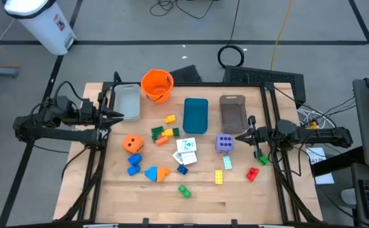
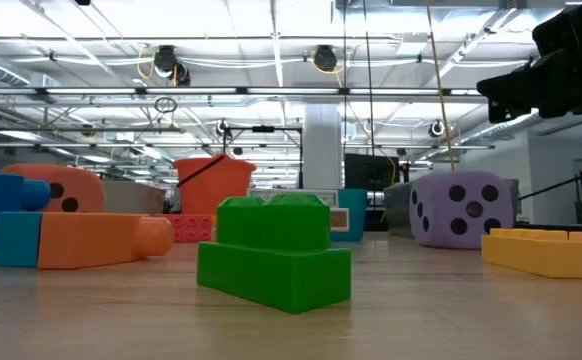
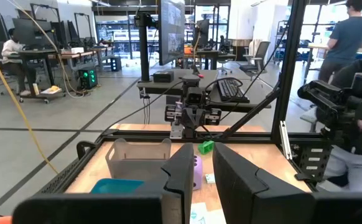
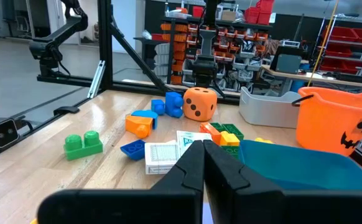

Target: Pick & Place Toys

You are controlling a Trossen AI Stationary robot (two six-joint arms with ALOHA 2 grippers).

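The toys lie spread over the middle of the wooden table. They include an orange die [image 1: 132, 144], a purple die [image 1: 224, 143], white printed cards [image 1: 186, 149], a green brick [image 1: 184, 190] near the front, a yellow brick [image 1: 219, 177], a red brick [image 1: 252, 173], and blue and orange bricks [image 1: 157, 173]. My left gripper [image 1: 118, 114] hovers level and slightly open above the table's left edge with nothing in it. My right gripper [image 1: 251, 133] points level at the right edge, just right of the purple die. It is shut, and empty too.
Along the far side stand an orange bucket [image 1: 156, 85], a grey tray [image 1: 127, 101], a teal tray [image 1: 196, 115] and a brown tray [image 1: 233, 114]. Dark frame bars [image 1: 90, 164] run along both side edges. Bare wood [image 1: 172, 209] lies near the front edge. People are in the room beyond.
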